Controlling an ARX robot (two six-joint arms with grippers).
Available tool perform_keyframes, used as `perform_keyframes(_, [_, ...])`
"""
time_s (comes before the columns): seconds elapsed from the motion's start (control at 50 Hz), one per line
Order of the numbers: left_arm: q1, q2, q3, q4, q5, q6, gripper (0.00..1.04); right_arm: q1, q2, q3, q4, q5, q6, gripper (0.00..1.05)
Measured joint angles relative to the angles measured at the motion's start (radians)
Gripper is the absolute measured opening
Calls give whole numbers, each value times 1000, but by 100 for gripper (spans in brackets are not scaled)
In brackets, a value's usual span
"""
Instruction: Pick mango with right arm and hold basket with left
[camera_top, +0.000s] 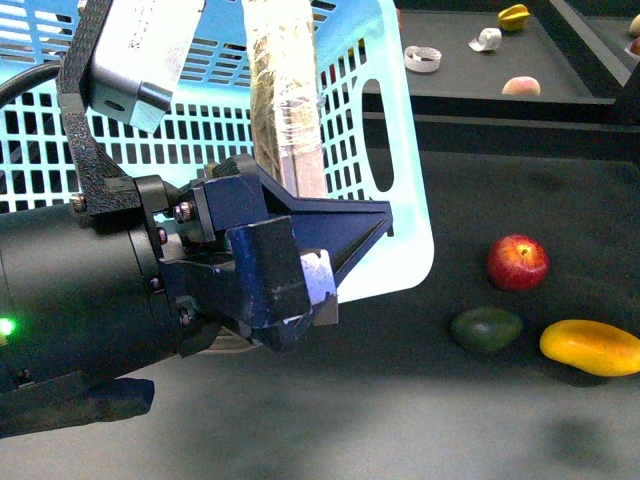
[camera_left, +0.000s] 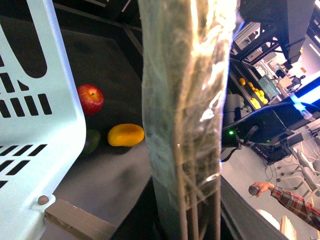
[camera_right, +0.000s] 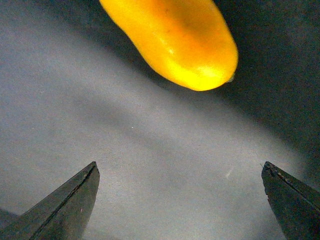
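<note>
Mango (camera_top: 590, 347) lies on dark grey tabletop (camera_top: 400, 420) beside avocado (camera_top: 486, 329).

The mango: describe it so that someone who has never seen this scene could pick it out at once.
Find the large light turquoise plastic basket; three fruits lie on the dark table to its right. The elongated yellow-orange mango is rightmost, beside the dark green avocado and nearer than the round red apple: the only long one.

The dark surface (camera_top: 400, 400) is carrying a yellow mango (camera_top: 590, 347), a green avocado (camera_top: 486, 329) and a red apple (camera_top: 517, 262), all lying near each other.
</note>
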Motion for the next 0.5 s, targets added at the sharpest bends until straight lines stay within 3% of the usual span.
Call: perform_keyframes(0.5, [0,0,0,0,3,0,14,56,250,346,-98,10,-43,96])
